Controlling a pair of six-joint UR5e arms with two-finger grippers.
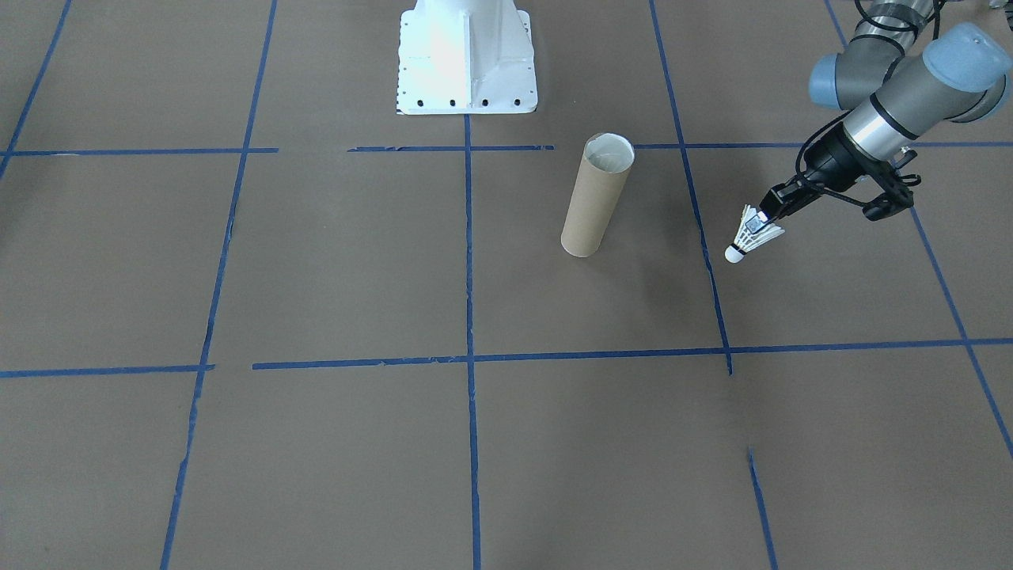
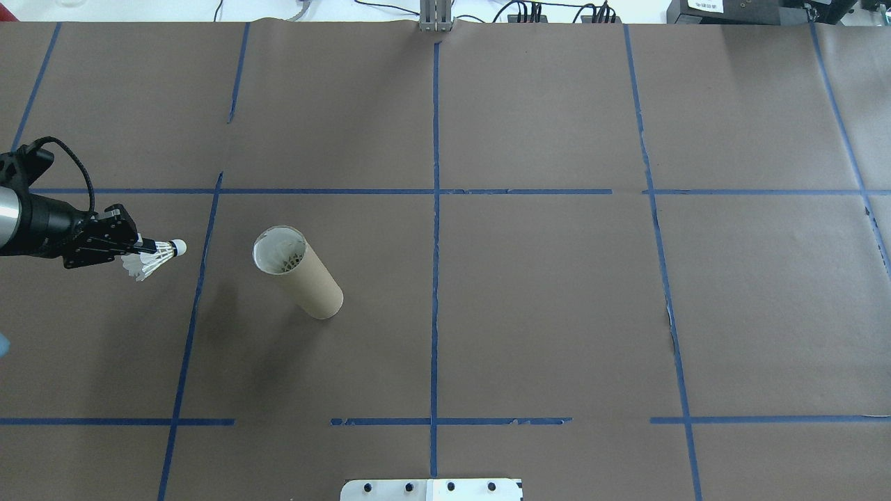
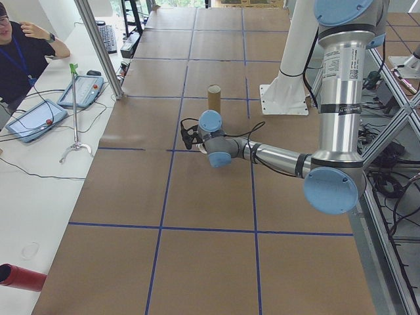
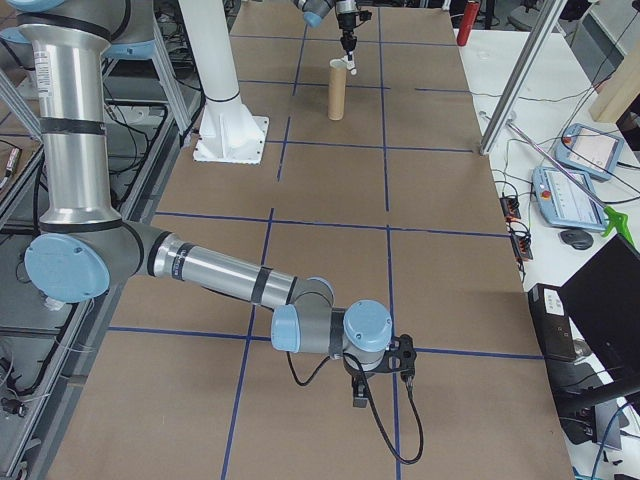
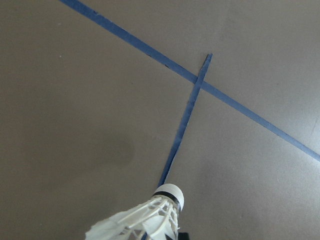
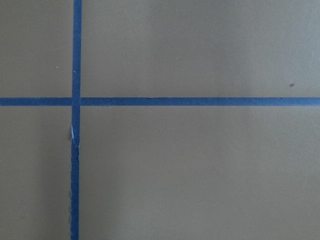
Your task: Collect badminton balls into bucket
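Shuttlecock [image 1: 750,237] held clear of the table [image 1: 396,443] in the clenched left gripper [image 1: 761,220], cork tip leading, near but apart from the upright tube [image 1: 595,198], whose open mouth shows feathers inside. Step in hand: carrying. The next move likely calls for centring the shuttlecock over the mouth, cork downward. The right gripper [image 4: 378,377] hangs well apart; its jaw state cannot be told.

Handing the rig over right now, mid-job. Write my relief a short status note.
Left gripper: shut on the shuttlecock, held above the table, cork tip pointing toward the tube.
Right gripper: seen only in the right side view, far from the tube; state unclear.
Tube stands upright, open end up; something white and feathered already shows inside.
Left: carry the held shuttlecock over the tube mouth and drop it in.
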